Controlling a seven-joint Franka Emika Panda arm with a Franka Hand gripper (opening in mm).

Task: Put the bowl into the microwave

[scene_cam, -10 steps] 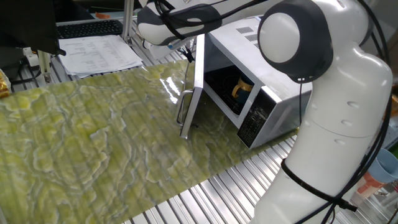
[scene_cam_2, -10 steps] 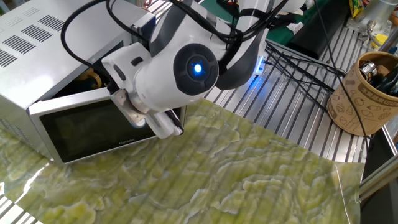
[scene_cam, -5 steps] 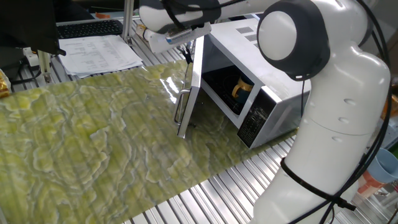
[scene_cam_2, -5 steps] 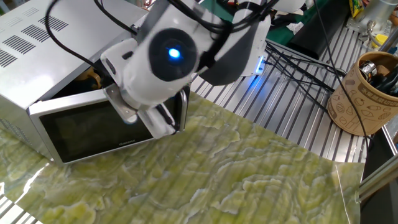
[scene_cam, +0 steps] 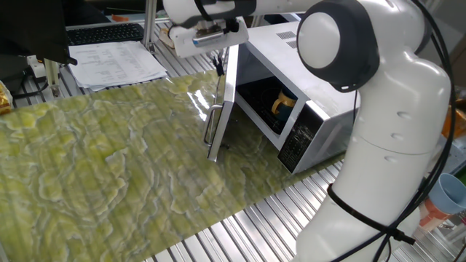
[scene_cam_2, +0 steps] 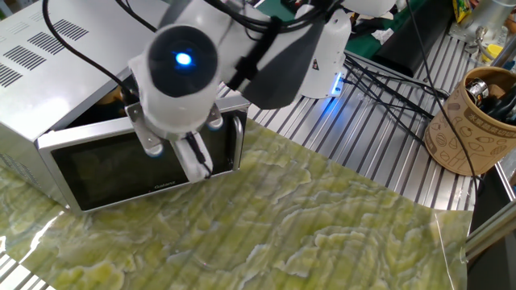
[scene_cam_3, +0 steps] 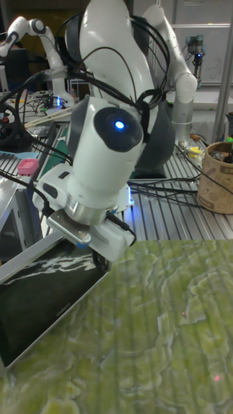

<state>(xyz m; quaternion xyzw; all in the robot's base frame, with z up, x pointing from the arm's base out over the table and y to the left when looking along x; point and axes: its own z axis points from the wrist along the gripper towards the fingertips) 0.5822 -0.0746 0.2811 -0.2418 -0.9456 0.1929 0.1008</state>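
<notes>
Since the earlier frames we note the gripper (scene_cam_2: 193, 157) has swung along the door (scene_cam_2: 113, 165), still shut. The bowl (scene_cam: 285, 103) sits inside the microwave (scene_cam: 306, 87); placement looks done. Whether the fingers are spread or pressed together, we cannot tell

The white arm (scene_cam: 386, 138) rises from its base at the near edge, bends at the big grey-capped joint and reaches across. Its wrist (scene_cam_2: 181, 72), with a blue light glowing on it, points downward. The gripper (scene_cam_2: 196, 163) hangs below it, jaws down; whether they stand apart or together cannot be told from these views.
</notes>
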